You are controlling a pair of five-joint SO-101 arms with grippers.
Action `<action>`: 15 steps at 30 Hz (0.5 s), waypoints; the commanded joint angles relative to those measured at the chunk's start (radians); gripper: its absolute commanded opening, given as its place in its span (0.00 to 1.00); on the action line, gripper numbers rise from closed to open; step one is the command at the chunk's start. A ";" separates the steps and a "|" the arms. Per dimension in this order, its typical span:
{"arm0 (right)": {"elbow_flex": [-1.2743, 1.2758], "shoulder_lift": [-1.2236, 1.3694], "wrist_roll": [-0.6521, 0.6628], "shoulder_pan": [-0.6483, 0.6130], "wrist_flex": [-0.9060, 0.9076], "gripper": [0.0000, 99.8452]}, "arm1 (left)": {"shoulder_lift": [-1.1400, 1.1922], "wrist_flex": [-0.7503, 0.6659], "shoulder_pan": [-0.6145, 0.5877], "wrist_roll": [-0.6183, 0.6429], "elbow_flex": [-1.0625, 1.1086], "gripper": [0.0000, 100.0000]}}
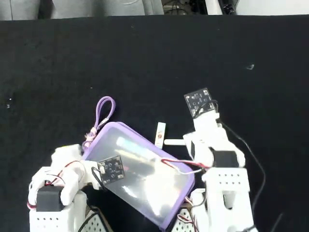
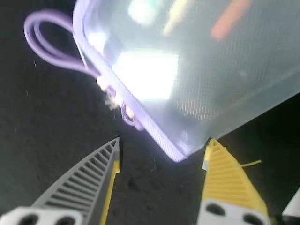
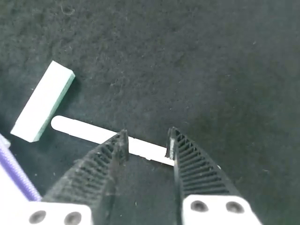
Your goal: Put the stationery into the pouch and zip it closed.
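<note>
Two items lie loose right of centre. Lower left: left gripper [image 2: 162,144], fingers spread about a corner of the pouch [image 1: 140,169], which is soft, translucent, purple-edged and probably slippery. Centre: small white block [image 1: 161,134]. Beside it: thin white stick [image 3: 77,127], apparently rigid and light; grasp mid-length, where the spread right gripper [image 3: 147,140] straddles it.

Bright overhead glare on pouch [image 2: 145,75], dark matte table [image 1: 145,58], faint shadows
</note>
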 commanded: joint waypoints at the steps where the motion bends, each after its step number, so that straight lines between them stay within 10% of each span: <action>1: -0.058 0.133 0.000 0.002 -0.089 0.15 | 0.015 0.046 -0.061 -0.163 -0.019 0.29; 9: -0.102 0.216 -0.006 0.063 -0.114 0.15 | 0.009 0.021 0.074 -0.052 0.070 0.29; 15: -0.102 0.216 -0.006 0.063 -0.114 0.15 | 0.009 -0.302 0.180 0.279 0.208 0.29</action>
